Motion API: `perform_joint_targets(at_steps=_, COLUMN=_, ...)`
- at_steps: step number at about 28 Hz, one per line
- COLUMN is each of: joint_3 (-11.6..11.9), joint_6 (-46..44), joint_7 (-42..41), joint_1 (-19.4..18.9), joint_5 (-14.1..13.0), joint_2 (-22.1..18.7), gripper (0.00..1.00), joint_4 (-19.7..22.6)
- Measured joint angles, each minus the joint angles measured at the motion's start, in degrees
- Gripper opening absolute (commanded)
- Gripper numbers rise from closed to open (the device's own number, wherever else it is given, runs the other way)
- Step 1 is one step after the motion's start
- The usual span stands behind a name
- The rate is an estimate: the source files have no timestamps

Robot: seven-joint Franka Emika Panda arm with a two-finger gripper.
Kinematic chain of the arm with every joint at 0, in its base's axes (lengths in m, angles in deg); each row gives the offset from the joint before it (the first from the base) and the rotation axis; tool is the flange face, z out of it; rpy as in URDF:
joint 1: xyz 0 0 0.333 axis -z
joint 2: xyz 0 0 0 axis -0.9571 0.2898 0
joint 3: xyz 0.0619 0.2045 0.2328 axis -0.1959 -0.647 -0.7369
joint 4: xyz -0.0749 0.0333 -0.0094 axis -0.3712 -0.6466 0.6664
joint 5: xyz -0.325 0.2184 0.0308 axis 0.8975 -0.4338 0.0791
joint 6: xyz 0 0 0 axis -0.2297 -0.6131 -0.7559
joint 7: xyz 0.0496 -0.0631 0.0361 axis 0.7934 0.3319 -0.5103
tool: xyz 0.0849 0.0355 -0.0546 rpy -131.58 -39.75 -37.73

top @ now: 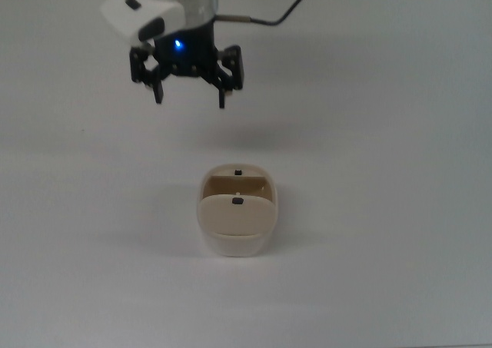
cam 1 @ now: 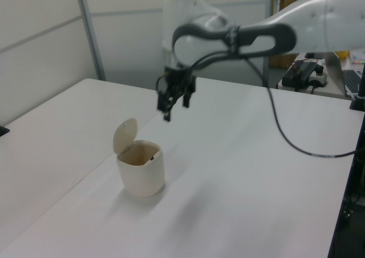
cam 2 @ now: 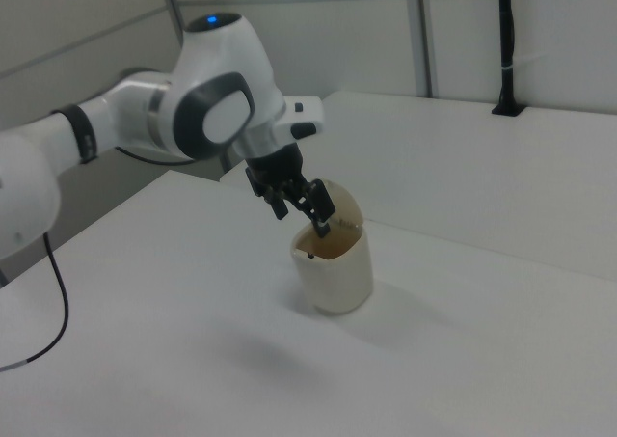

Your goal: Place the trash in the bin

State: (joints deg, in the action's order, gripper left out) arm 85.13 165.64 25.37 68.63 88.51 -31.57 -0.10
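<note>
Jaws of my black two-finger gripper (top: 190, 99) spread and empty, small cream-beige plastic swing-lid bin (top: 236, 223) well below them, flap up.

The arm (cam 1: 274, 33) hangs raised, its gripper (top: 190, 98) empty, jaws spread.

Cream bin (cam 1: 141, 172) on white table (cam 1: 239, 201), flap raised, gripper (cam 1: 175, 102) spread above it
</note>
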Motion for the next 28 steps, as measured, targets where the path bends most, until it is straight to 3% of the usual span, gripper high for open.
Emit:
perform_joint_targets(at_steps=6, joint_3=1.29, joint_6=-10.56, joint_7=0.19, joint_1=0.04, joint_5=0.48, joint_2=-5.64, gripper=1.00, joint_4=0.05)
perform_joint_targets(at_steps=10, joint_3=1.76, joint_6=-13.13, joint_7=0.20, joint_1=0.29, joint_5=0.48, joint_2=-6.93, gripper=1.00, joint_4=0.13)
perform_joint_targets(at_steps=21, joint_3=2.28, joint_6=-13.24, joint_7=-0.27, joint_1=2.21, joint_5=0.26, joint_2=-7.20, gripper=1.00, joint_4=0.43)
perform_joint_targets(at_steps=28, joint_3=2.28, joint_6=-12.26, joint_7=-3.28, joint_1=2.41, joint_5=-1.45, joint_2=-7.07, gripper=1.00, joint_4=0.44)
